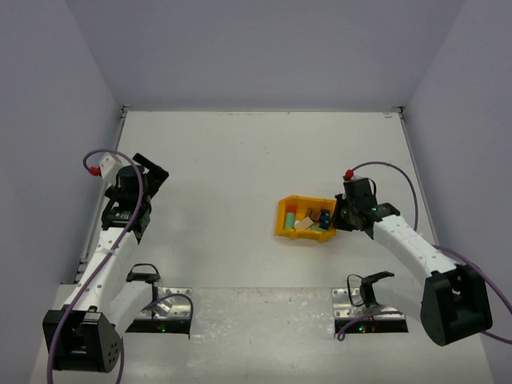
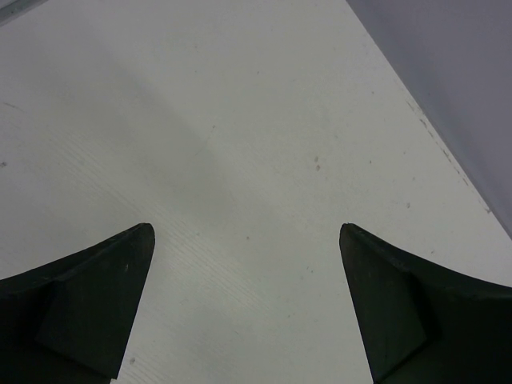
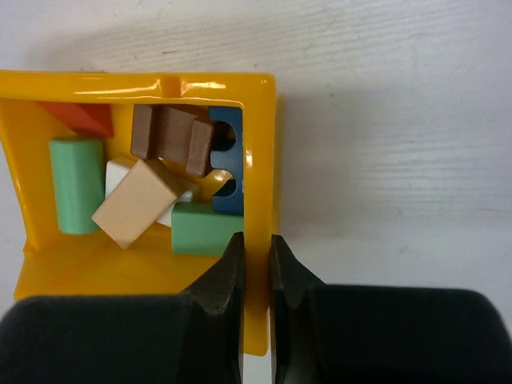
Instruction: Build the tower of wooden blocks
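Note:
No wood block tower stands in any view. The wooden blocks lie loose in a yellow bin (image 1: pixel 282 219): a green cylinder (image 3: pixel 76 184), a tan block (image 3: pixel 134 202), a brown piece (image 3: pixel 172 138), a blue notched piece (image 3: pixel 228 160), a green block (image 3: pixel 200 228) and a red wedge (image 3: pixel 80 118). My right gripper (image 3: pixel 257 240) is shut on the bin's right wall (image 3: pixel 258 160), one finger inside, one outside; from above the right gripper (image 1: pixel 338 218) sits at the bin's right side. My left gripper (image 2: pixel 246 228) is open over bare table, far left (image 1: pixel 154 170).
The white table (image 1: pixel 240 160) is enclosed by grey walls at the back and both sides. The bin lies right of centre. Cables loop off both wrists. Metal mounting plates (image 1: pixel 164 308) sit at the near edge.

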Controlling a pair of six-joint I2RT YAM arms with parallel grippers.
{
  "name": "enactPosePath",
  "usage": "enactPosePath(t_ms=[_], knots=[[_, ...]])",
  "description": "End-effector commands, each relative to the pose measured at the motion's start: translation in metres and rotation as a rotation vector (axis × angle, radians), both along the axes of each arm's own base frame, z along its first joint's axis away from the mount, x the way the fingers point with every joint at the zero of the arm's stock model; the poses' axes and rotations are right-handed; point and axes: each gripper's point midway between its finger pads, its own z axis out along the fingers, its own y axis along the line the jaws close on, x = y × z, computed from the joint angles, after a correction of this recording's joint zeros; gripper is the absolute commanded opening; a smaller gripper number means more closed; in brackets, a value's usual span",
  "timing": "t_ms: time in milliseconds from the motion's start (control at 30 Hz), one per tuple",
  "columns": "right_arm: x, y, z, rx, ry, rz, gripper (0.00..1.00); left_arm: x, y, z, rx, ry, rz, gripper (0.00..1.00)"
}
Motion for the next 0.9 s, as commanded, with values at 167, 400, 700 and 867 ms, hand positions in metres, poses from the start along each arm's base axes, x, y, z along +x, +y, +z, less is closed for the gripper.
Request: enactPosePath(t_ms=[167, 400, 700, 867], knots=[[0.027, -0.003, 0.021, -0.064, -0.151, 0.058, 0.0, -0.001, 0.0, 0.017, -0.004, -0.079, 0.001, 1.0], [0.066, -0.022, 0.105, -0.229, -0.373, 0.104, 0.0, -0.003, 0.001, 0.021, -0.001, -0.091, 0.004, 1.0], [0.1, -0.04, 0.152, -0.559, -0.479, 0.18, 0.0, -0.002, -0.001, 0.018, -0.001, -0.079, -0.006, 1.0], [0.108, -0.047, 0.153, -0.814, -0.439, 0.195, 0.0, -0.002, 0.0, 0.018, -0.001, -0.078, -0.005, 1.0]])
